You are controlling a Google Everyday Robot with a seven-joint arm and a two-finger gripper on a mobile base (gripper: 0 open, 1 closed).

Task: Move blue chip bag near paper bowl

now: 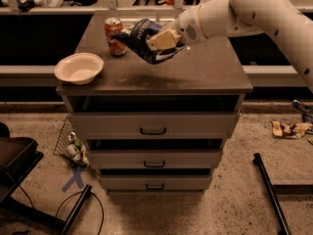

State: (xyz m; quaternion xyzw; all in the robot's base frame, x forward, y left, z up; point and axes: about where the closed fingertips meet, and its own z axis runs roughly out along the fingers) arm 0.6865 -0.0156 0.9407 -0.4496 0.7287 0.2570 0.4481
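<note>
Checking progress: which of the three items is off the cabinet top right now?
The blue chip bag: the gripper holds it in the air beside the soda can; can and paper bowl stand on the cabinet top.

Arm [254, 13]: one, white, enters from upper R of view and runs down-left across frame. Thick forearm w/ small dark dots along shell. Wrist section narrower, round grille on its side.

Gripper [164, 40]: at arm's L end, upper-centre of view, held off the cabinet top [205, 77], not touching it. Pale tan fingers [159, 38] point L and slightly down, clamped on blue chip bag [142, 33]; bag hangs in air from the grip.
</note>
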